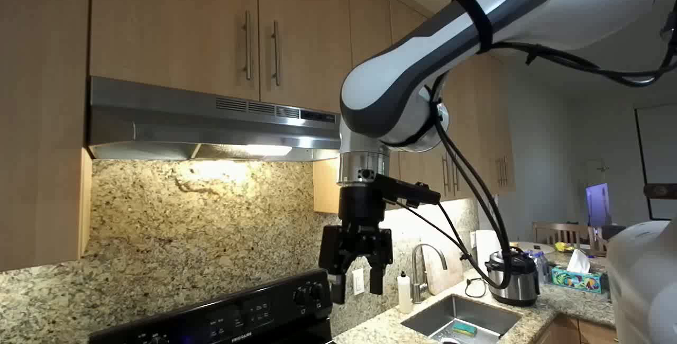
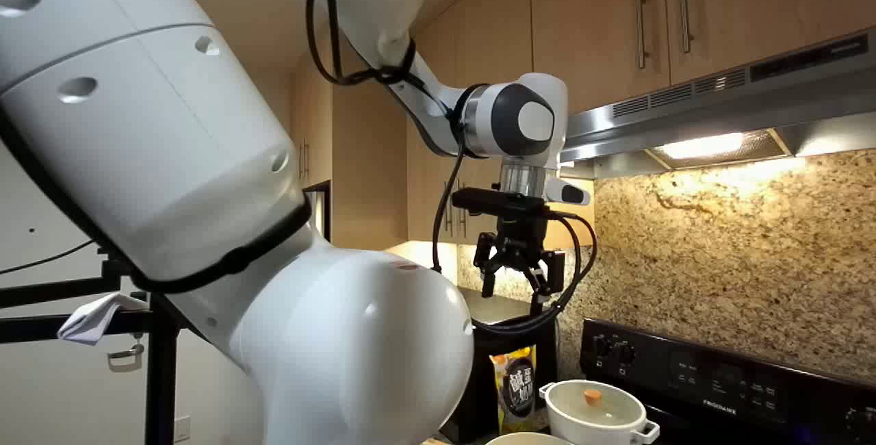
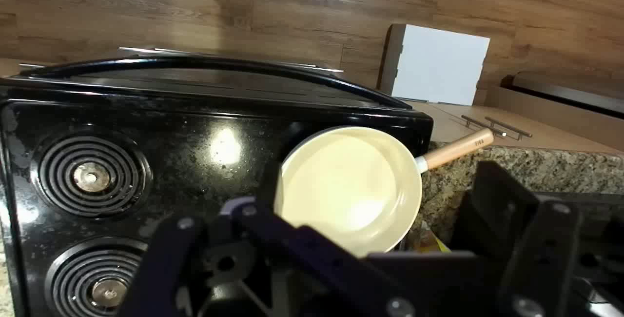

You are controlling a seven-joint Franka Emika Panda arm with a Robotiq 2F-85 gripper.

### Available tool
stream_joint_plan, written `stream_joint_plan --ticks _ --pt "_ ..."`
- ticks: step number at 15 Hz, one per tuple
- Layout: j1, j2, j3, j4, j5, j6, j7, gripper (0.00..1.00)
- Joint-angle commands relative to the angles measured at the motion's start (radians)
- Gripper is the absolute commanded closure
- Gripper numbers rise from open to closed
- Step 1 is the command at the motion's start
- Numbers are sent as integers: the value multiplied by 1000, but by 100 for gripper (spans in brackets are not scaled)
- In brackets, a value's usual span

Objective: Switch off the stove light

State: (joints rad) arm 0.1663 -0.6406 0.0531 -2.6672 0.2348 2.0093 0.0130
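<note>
The stove light [image 1: 268, 150] is lit under the steel range hood [image 1: 174, 124] and shines on the granite backsplash. The light [image 2: 703, 146] and the hood [image 2: 712, 106] show in both exterior views. A dark control strip [image 1: 317, 116] sits at one end of the hood's front face; it also shows in an exterior view [image 2: 809, 57]. My gripper [image 1: 357, 284] points down, open and empty, below the hood's level and beside the stove's back panel. It is apart from the hood. In the wrist view my gripper [image 3: 387, 190] has its fingers wide apart with nothing between them.
Wooden cabinets [image 1: 174, 26] hang above the hood. The black stove [image 3: 195, 161] lies below, with a cream pan [image 3: 346, 180] on it. A white lidded pot [image 2: 594, 412] and a snack bag [image 2: 517, 390] stand below the gripper. A sink [image 1: 439, 309] and faucet [image 1: 418, 275] are nearby.
</note>
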Motion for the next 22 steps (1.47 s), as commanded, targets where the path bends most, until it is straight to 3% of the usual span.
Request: stream_joint_plan --ticks 1,17,22 --pt "-10 0 8 2 5 -3 -5 0" --pt "-28 -3 39 12 -40 20 22 0" --pt "-80 -52 50 45 -167 -8 34 0"
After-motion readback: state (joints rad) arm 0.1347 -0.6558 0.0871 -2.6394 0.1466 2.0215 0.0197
